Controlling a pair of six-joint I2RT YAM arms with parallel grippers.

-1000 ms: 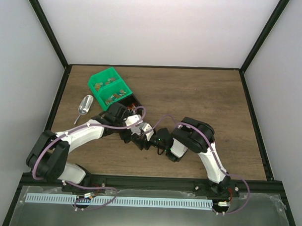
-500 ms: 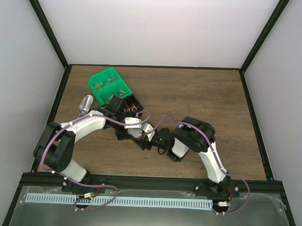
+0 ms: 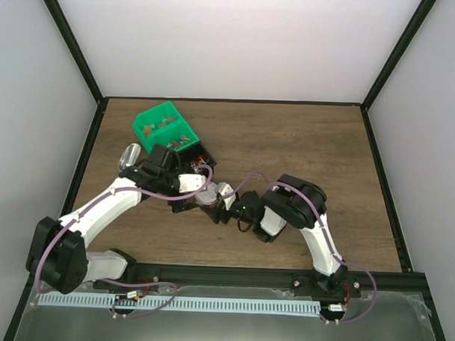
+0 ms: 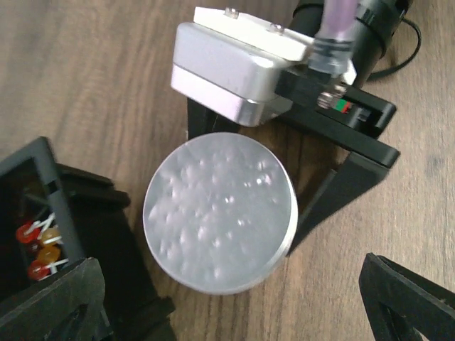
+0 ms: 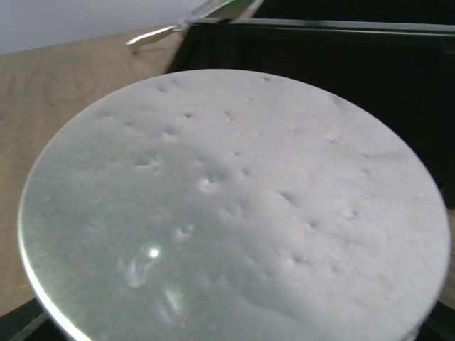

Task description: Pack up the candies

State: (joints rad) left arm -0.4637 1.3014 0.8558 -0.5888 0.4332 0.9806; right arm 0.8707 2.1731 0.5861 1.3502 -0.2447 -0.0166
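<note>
Meanwhile, a closed tin is held ready just beside the black box [image 4: 44, 165] of candies [image 4: 37, 246].

The right gripper [image 3: 213, 201] clamps the round silver tin [image 4: 220, 213] by its sides, close against the box, probably to keep it firm with its dimpled top facing up. The left gripper [image 4: 227, 305] hangs over the tin with its fingers spread wide and nothing between them, seemingly lined up to take the top. Red and orange candies lie inside the box; the tin's inside is hidden. Green bins [image 3: 163, 131] stand behind the box, and a metal scoop [image 3: 128, 156] lies beyond it, away from the tin.
</note>
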